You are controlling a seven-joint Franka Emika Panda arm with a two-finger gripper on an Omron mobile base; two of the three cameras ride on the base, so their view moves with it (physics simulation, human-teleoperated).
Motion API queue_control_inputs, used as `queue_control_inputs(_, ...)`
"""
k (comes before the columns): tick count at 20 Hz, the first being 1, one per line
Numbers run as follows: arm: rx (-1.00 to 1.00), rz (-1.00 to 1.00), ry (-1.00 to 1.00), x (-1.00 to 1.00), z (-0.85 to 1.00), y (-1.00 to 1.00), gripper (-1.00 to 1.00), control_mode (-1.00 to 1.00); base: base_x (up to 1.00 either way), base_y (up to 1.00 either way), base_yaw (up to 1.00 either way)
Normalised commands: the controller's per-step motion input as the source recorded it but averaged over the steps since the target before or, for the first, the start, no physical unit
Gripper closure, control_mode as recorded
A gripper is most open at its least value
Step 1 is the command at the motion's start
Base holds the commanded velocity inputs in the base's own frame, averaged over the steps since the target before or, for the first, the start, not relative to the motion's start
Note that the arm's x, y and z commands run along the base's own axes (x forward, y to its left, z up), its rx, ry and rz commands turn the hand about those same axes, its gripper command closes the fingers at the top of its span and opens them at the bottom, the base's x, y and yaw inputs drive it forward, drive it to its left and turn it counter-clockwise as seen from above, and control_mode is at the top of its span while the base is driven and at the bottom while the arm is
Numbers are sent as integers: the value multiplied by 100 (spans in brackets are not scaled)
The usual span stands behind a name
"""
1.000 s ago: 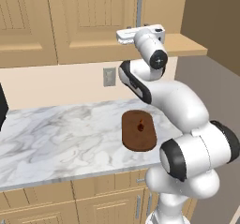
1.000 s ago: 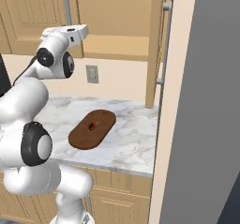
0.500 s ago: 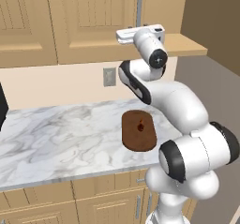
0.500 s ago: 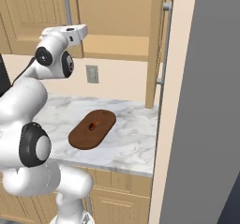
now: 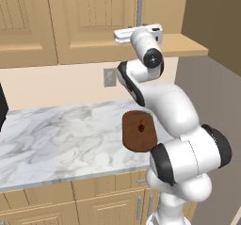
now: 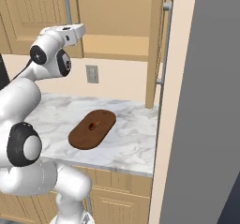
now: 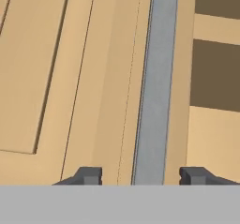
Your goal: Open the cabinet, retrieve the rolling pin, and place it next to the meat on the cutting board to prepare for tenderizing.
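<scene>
Two doors: the cabinet (image 5: 94, 21) has its left door closed and its right door (image 6: 154, 40) swung open toward the near right
Change: the arm, still raised, has shifted a little to the left over the last second, with the hand level with the bottom of the left door's grey bar handle (image 7: 157, 78)
Gripper (image 7: 140, 176): open, with one fingertip (image 7: 89, 175) left of the bar and the other right of it, both just clear of the bar
Meaning: judged as the closing-in stage on that handle, with the pull on the left door not yet begun
Rolling pin: its place cannot be told; the shelf (image 6: 117, 45) in the open right half looks bare, so it is probably behind the closed left door
Dark appliance (image 5: 2, 106): at the far left edge, well apart from the work
Marble counter (image 5: 56, 134): bare to the left of the board
Wall outlet (image 5: 108, 76): below the cabinet, behind the arm
Cutting board (image 5: 139, 131): on the counter near its front edge, with the meat (image 5: 141, 126) lying on its middle
In the way: the open right door and the tall grey panel (image 6: 211, 101) crowd the right side, leaving little room to swing
</scene>
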Motion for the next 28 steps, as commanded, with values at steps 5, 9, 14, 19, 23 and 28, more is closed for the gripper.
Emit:
queue_control_inputs(5, 0, -4, -6, -5, 0, 40, 100, -100, 0, 0, 0)
queue_control_inputs(9, 0, 0, -8, -33, -1, 37, 100, -100, 0, 0, 0)
queue_control_inputs(14, 4, 2, -5, 6, 0, -25, 100, -100, 0, 0, 0)
queue_control_inputs(19, 3, 2, -3, 17, 0, -38, 100, -100, 0, 0, 0)
queue_control_inputs(23, 0, 0, 0, 0, 0, -6, 100, -100, 0, 0, 0)
queue_control_inputs(28, 0, 0, 0, -1, 0, -30, 100, -100, 0, 0, 0)
